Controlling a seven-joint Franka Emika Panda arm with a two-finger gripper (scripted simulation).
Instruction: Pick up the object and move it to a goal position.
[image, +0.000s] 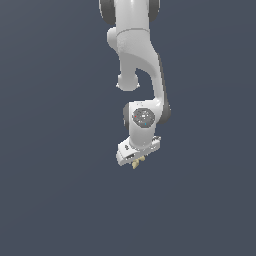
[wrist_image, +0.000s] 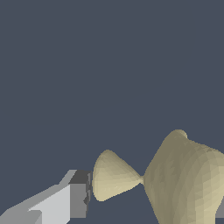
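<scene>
In the exterior view the white arm hangs down against a flat dark grey-blue backdrop. Its gripper (image: 137, 159) sits at the lower end, tilted, with the object (image: 136, 164) poking out just beneath the hand as a tiny pale tan-yellow piece with small prongs. The wrist view shows the object (wrist_image: 183, 179) close up, a lumpy tan body with a cone-shaped prong (wrist_image: 111, 177) pressed against one grey finger pad (wrist_image: 78, 194). The gripper (wrist_image: 151, 199) is shut on the object. The opposite finger is barely visible at the frame's edge.
Only the plain dark grey-blue surface fills both views around the arm (image: 140, 65). No goal marker, other object or edge shows.
</scene>
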